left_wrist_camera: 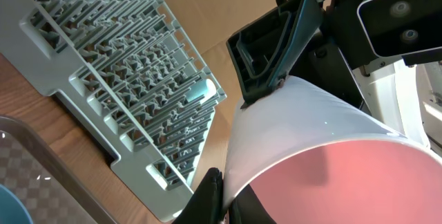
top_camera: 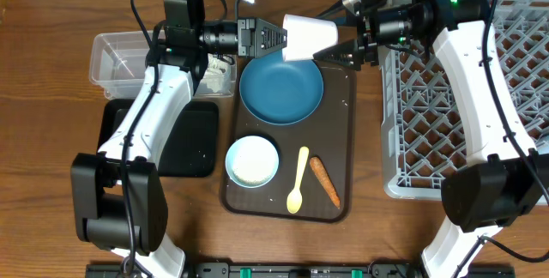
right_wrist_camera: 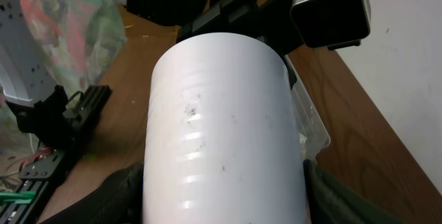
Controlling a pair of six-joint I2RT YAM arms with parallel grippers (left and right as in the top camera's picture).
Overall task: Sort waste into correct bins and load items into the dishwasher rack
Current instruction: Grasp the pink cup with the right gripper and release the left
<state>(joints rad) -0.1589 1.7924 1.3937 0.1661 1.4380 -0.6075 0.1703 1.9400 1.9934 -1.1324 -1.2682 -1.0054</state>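
The dishwasher rack [top_camera: 506,98] fills the right side of my overhead view, and I see no dishes on the part the right arm leaves uncovered. The dark brown serving tray [top_camera: 339,132] sits in the middle of the frame, just left of the rack. The dark blue dish [top_camera: 280,91] takes up the tray's upper part. In the upper left is the clear tub [top_camera: 116,59]. The black tray [top_camera: 193,141] lies just below it, and the left arm crosses over both.

The white bowl [top_camera: 252,161], pale blue at its rim, sits at the lower left of the serving tray.

The pink-white cup [top_camera: 307,36] is held on its side in the air at upper centre, above the dish's top edge and between the two arms. The left gripper [top_camera: 280,38] reaches in from the left. Its wrist camera shows its fingers pinched tight on the wall at the cup's mouth, next to the pink inside. The right gripper [top_camera: 336,48] comes in from the right, partly open around the cup's white body, with a finger on each side, not yet closed on it.

The pale yellow spoon [top_camera: 298,181] lies lengthwise at the lower centre of the serving tray. The carrot [top_camera: 324,181] lies just to its right, close to it but not touching. The crumpled tissue [top_camera: 219,74] appears to lie in the right end of the clear tub.
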